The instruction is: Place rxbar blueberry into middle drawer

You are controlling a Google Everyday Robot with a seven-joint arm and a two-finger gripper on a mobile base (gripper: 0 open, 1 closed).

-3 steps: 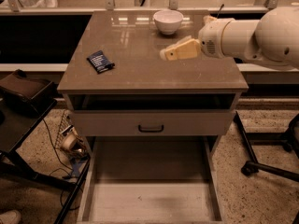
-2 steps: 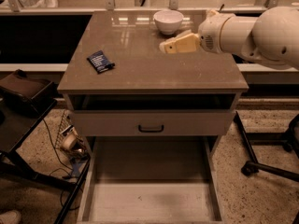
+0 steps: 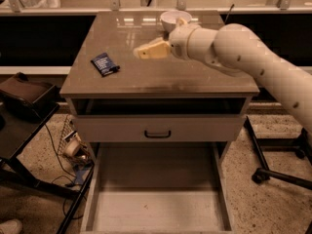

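Gripper (image 3: 150, 50) hovers over the middle of the cabinet top (image 3: 146, 84), a pale yellow wedge pointing toward the left of the frame. It sits at the end of a thick white arm (image 3: 243, 57) that comes in from the right edge and slopes up to the centre. Whether it is open or closed I cannot tell. It is well clear of the rxbar (image 3: 105, 64).

That rxbar lies flat on the left part of the top, left of the gripper and slightly lower in the frame. It is a small dark blue wrapper with white print, turned at an angle to the cabinet's edges. A white bowl (image 3: 174, 19) stands near the back edge of the top, just above and behind the wrist.

Below the top there is a dark open slot, and under that a shut drawer front (image 3: 122, 128) with a small black handle (image 3: 157, 134). The middle drawer (image 3: 156, 211) is pulled far out toward the bottom of the frame, its bare pale floor and low side walls showing.

At lower left, cables and small clutter (image 3: 73, 152) lie on the speckled floor beside a black stand (image 3: 24, 99). A black chair base (image 3: 278, 172) shows at the right.
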